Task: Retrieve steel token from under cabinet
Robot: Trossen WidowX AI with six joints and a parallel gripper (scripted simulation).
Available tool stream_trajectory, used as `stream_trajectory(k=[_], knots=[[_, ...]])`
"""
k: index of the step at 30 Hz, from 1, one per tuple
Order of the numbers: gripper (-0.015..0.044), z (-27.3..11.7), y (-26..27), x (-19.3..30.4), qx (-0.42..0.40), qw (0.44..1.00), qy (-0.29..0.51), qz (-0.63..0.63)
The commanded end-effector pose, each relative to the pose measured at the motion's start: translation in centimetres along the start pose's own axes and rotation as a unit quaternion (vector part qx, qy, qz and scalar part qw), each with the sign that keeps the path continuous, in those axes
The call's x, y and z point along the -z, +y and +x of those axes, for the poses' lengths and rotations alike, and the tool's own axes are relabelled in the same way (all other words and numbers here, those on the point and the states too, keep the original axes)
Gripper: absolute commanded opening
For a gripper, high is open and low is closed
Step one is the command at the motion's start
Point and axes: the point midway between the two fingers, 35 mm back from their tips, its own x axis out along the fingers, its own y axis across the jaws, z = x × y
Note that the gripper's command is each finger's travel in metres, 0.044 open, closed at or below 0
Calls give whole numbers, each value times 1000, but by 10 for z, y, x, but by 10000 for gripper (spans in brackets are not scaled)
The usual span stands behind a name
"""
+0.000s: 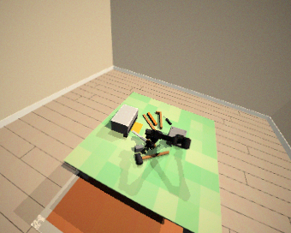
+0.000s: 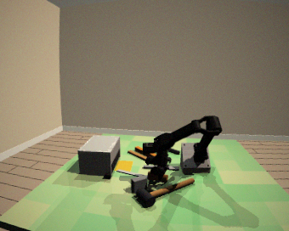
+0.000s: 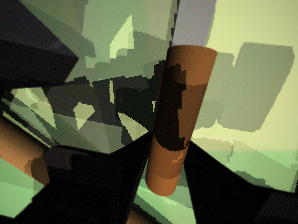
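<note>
The cabinet [image 1: 125, 115] [image 2: 96, 156] is a light grey box at the left of the table. The yellow marked area [image 1: 137, 127] [image 2: 124, 166] lies in front of it. The token cannot be made out in any view. My gripper [image 1: 149, 146] [image 2: 156, 177] [image 3: 167, 138] is low over the table and shut on the orange-brown handle of a tool with a long flat grey blade. The handle [image 3: 182, 107] stands out between the fingers in the wrist view. The blade [image 2: 128, 173] [image 3: 194, 22] points toward the cabinet side, its tip near the marked area's front corner.
A mallet [image 1: 139, 158] [image 2: 145, 197] with a wooden handle lies near the gripper, beside a grey block [image 1: 139, 148] [image 2: 138, 184]. Orange sticks [image 1: 151, 118] [image 2: 137, 155] and a small black piece [image 1: 169, 121] lie beyond the arm. The arm's base [image 2: 195, 163] stands at the right.
</note>
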Motion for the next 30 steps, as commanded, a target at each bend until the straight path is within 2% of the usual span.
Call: stream_trajectory(k=[1, 30], knots=[[0, 0, 1, -3, -1, 1000, 0, -2], [0, 0, 1, -35, 0, 1000, 1, -2]])
